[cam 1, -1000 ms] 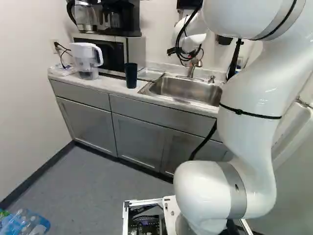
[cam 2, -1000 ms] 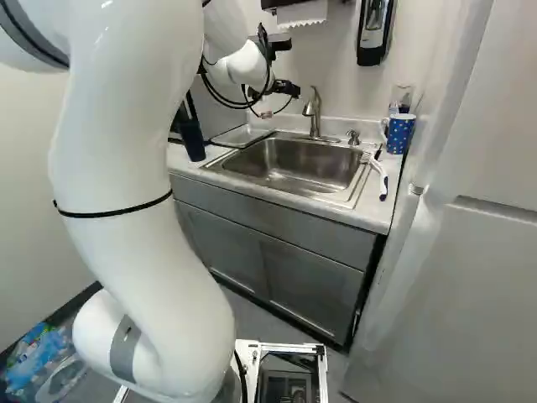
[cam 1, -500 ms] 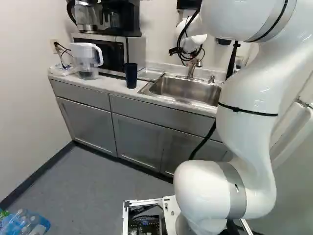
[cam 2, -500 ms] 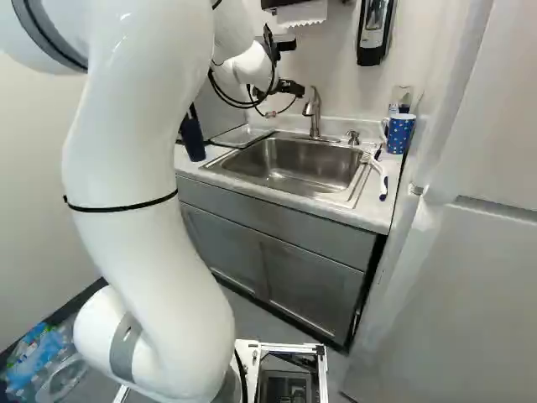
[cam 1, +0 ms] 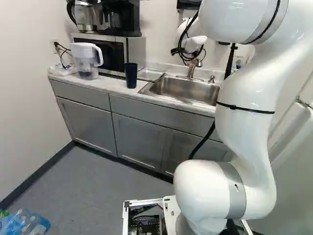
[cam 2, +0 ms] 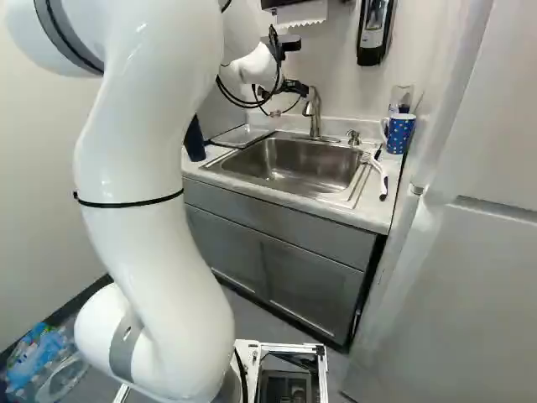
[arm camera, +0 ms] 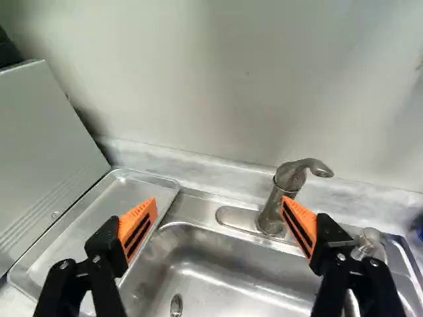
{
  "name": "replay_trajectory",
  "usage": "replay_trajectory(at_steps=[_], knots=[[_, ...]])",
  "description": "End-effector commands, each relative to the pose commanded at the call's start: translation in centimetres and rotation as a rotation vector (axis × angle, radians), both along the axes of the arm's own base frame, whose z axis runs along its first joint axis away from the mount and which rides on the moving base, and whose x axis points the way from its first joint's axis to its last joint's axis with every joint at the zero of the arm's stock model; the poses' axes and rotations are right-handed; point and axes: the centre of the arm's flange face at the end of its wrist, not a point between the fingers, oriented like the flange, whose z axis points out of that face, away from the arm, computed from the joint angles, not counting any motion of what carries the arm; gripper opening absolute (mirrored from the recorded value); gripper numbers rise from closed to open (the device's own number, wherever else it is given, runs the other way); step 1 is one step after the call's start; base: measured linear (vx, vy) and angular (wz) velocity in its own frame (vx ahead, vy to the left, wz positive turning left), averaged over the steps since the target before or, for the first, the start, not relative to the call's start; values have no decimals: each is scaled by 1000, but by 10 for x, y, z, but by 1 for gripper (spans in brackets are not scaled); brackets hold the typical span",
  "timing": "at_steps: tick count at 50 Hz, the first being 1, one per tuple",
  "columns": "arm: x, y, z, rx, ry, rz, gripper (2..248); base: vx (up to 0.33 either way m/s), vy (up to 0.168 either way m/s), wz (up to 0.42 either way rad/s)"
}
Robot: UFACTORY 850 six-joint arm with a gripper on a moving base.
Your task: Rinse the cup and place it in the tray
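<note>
- Swinging across the right base view toward its right, your arm (cam 2: 143, 260) is carrying the tool (arm camera: 219, 201) away from the dark cup (cam 1: 131, 75); the base is staying put.
- That cup is standing upright on the surface (cam 1: 108, 86), near the sink's tray side, and is keeping its place; nothing is being rinsed.
- You are also seeing a dotted mug (cam 2: 399, 134) at the sink's far side. The pictures aren't settling which one your task means, but this swing is leading toward the mug or the faucet, I judge.
- Your tool is hanging open and empty over the sink (arm camera: 231, 267), its orange pads spread wide.
- Ahead, the faucet (arm camera: 269, 211) is standing near one pad; you'll be needing clearance from its spout if you are going lower or sideways.
- Beside the other finger, the tray (arm camera: 99, 214) is lying flat with its middle bare, waiting for the cup.
- By the mug, a brush (cam 2: 380, 175) is resting.
</note>
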Motion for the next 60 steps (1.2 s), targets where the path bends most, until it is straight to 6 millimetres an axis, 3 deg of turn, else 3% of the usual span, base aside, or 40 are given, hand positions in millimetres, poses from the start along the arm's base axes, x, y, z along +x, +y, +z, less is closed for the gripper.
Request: replay_trajectory(at_steps=[60], knots=[[29, -31, -3, -5, -26, -36, 247, 0, 0, 0]])
